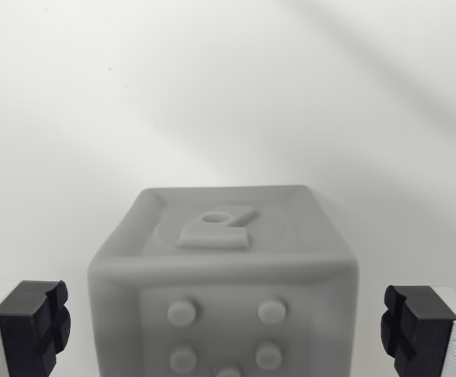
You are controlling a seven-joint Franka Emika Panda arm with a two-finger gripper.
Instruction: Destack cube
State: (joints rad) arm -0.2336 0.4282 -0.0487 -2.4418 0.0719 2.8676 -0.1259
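A grey cube (224,267) fills the lower middle of the wrist view. Its top face carries a raised figure with a hole, and its near face shows several round studs. My gripper (226,330) stands open, with one black fingertip (33,322) at the wrist view's left and the other at the wrist view's right, each a little clear of the cube's sides. The cube lies between the two fingertips, untouched. Whatever is under the cube is hidden below the frame's edge.
A plain white surface (228,94) stretches behind and around the cube, with faint soft shadows across it.
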